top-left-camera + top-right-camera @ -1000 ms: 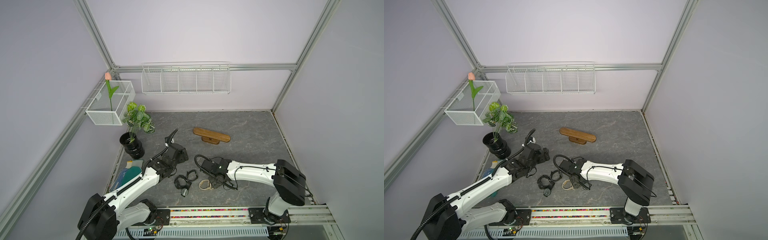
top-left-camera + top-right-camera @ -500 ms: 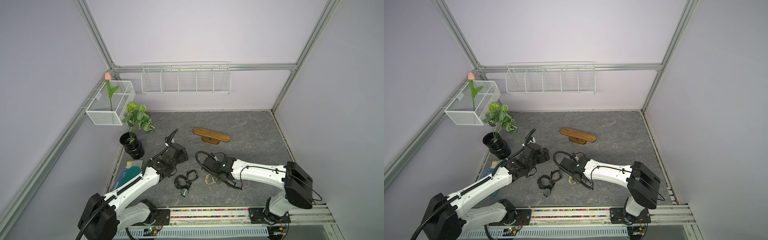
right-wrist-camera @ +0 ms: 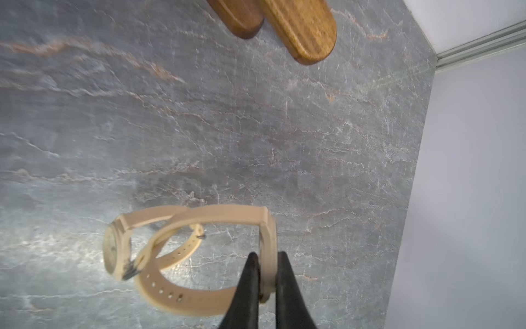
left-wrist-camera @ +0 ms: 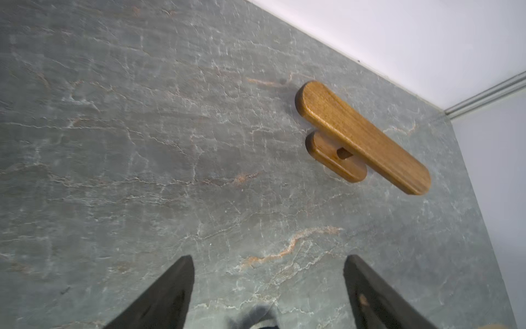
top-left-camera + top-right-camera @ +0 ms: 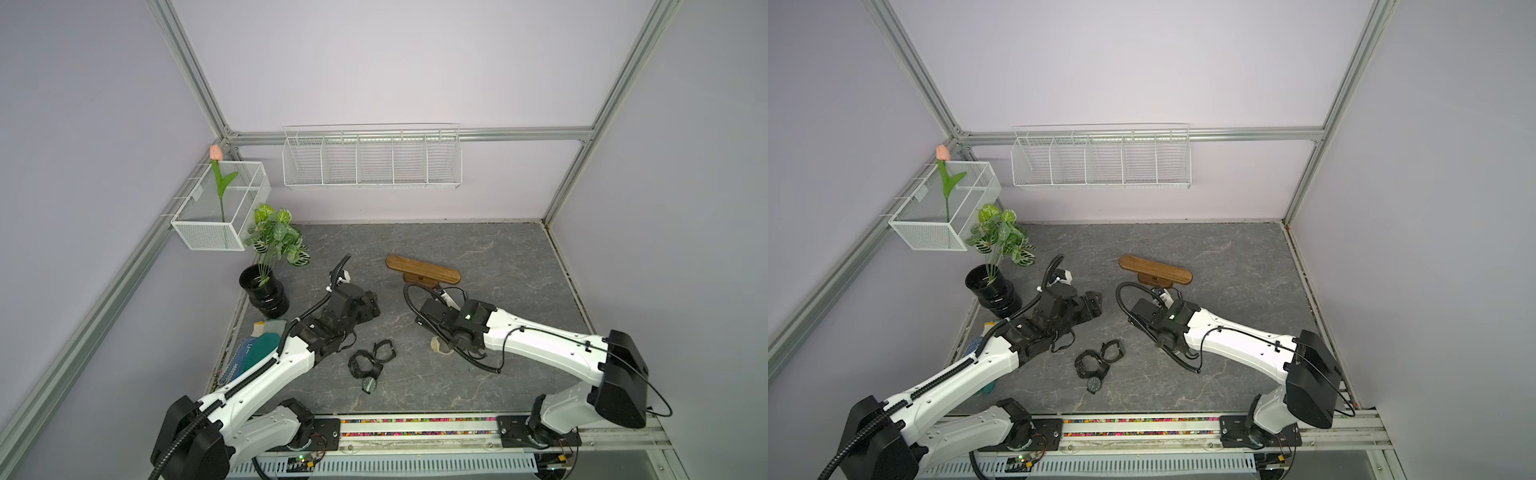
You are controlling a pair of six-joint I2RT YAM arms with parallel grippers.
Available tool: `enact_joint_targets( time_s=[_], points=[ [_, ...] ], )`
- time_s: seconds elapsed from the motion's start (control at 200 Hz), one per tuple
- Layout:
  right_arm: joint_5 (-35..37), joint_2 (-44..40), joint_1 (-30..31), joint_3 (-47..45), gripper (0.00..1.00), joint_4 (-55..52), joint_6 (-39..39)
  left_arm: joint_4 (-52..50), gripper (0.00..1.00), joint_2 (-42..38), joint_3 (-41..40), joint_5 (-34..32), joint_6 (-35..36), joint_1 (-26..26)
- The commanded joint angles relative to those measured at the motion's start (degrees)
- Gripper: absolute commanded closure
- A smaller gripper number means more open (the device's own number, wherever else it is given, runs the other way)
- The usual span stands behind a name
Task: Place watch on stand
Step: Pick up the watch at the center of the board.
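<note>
The right gripper (image 3: 266, 256) is clamped on a beige watch (image 3: 222, 212), near the wooden stand (image 5: 423, 269) but apart from it. The stand sits on the desk (image 5: 498, 257). The left gripper (image 4: 268, 257) hangs with its fingers spread apart, near the black watches (image 5: 372, 361).

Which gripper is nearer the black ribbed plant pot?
Left. The left gripper hovers open beside the pot, not touching; the right gripper, clamping a beige watch, is farther across.
</note>
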Motion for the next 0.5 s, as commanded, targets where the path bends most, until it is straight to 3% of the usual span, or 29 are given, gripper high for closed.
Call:
enact_joint_targets(
  time_s=[0.0, 0.185, 0.495],
  points=[
    [-3.9, -2.5, -0.4, 0.0, 0.93, 5.2, 0.1, 5.2, 0.18, 0.7, -0.7, 2.9, -1.1, -2.0],
    [-6.3, -3.3, -0.4, -0.6, 0.93, 8.5, 1.4, 6.9, 0.22, 4.1, 3.8, 2.9, 2.1, -7.3],
    [-7.8, -4.3, -0.5, -1.8, 0.93, 9.9, 2.9, 13.7, 0.31, 6.4, 2.2, 7.1, 1.0, -9.1]
  ],
)
